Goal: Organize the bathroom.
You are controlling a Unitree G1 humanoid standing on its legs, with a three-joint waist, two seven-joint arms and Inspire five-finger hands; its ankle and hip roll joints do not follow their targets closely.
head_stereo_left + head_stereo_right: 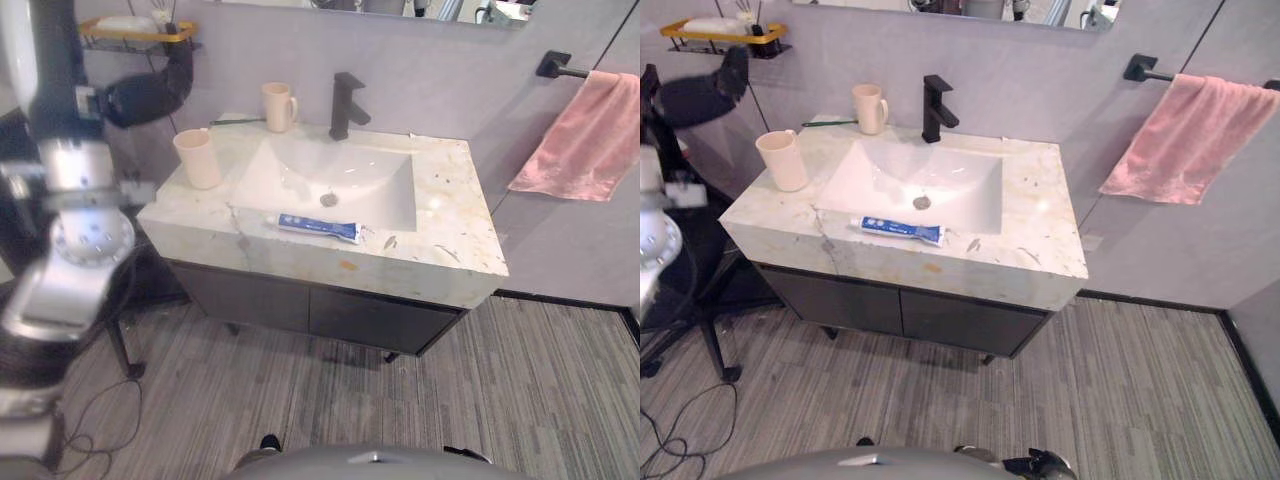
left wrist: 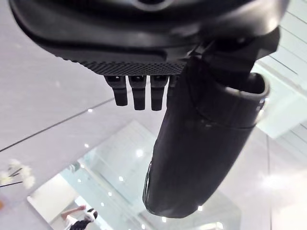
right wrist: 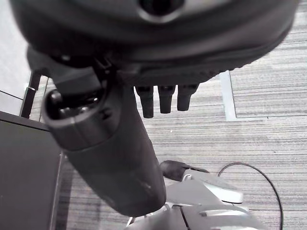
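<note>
Toothpaste (image 1: 318,227) lies flat on the front rim of my marble counter (image 1: 455,240), just before the white basin (image 1: 330,180), whose bowl holds nothing but its drain; at the counter's left edge stands a beige cup (image 1: 198,157), and I cannot tell what is in it. Farther back a handled mug (image 1: 278,106) stands beside the black faucet (image 1: 346,104), a green toothbrush (image 1: 237,122) lying near it; a yellow shelf (image 1: 135,36) hangs above, a pink towel (image 1: 590,140) on the right. My left hand (image 1: 150,92) is raised by the shelf, fingers straight, holding nothing; my right hand (image 3: 115,158) hangs over the floor, fingers relaxed and empty.
</note>
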